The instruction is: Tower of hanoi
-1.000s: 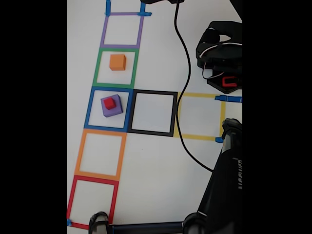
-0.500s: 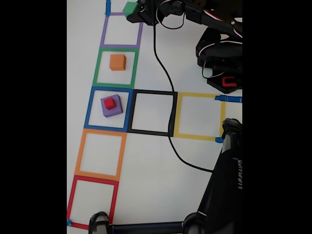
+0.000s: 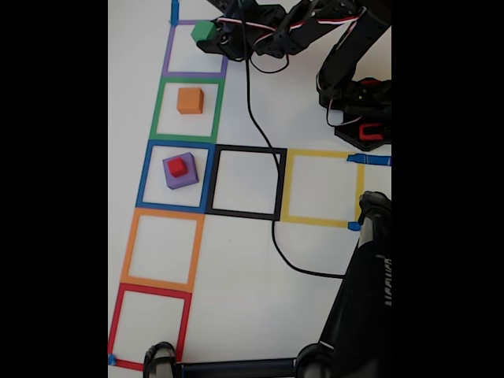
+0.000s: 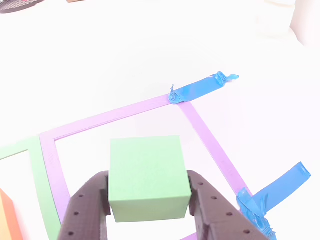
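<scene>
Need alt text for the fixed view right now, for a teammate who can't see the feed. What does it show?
The black robot arm's gripper holds a small green cube over the purple tape square at the top. Below, an orange cube sits in the green tape square, and a tiny red cube sits on a purple cube in the blue tape square.

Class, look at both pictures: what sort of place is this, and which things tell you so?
Probably a hobby or lab robot tabletop: a white table marked with coloured tape squares, a small robot arm with trailing cable, its gripper holding a green cube.
</scene>
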`<state>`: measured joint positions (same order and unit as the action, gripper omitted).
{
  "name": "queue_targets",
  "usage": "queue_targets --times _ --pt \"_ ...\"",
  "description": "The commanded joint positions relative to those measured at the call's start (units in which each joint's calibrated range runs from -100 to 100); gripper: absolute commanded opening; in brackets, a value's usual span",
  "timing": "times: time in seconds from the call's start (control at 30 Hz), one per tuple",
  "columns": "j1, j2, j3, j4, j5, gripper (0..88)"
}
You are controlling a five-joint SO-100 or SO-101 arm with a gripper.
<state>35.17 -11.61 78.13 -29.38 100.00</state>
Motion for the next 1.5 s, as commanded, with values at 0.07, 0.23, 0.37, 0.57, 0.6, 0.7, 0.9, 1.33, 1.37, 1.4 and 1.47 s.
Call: queue_targets --times 0.07,0.23,0.37,0.57,0.6,0.7,0.9,1.33,1.37,1.4,1.47 --pt "0.31 8.50 -4.50 -8.35 0.00 0.1" --pt "-0.27 13.34 -5.40 -11.35 0.00 0.1" --pt "-0.84 16.90 -7.31 -12.32 0.00 0.1" --pt "-1.61 20.85 -9.22 -14.18 0.00 0.1" --pt "-1.61 21.26 -9.40 -14.26 0.00 0.1" --pt "-1.99 21.74 -9.40 -14.34 0.00 0.1" --pt "-2.66 23.84 -9.13 -16.77 0.00 0.1" --pt "-2.18 26.26 -8.68 -18.71 0.00 8.0" --pt "-2.09 26.34 -8.68 -18.79 0.00 8.6" --pt "-1.90 26.42 -8.77 -18.79 0.00 9.4" --pt "-1.61 26.67 -8.77 -18.79 0.00 11.2"
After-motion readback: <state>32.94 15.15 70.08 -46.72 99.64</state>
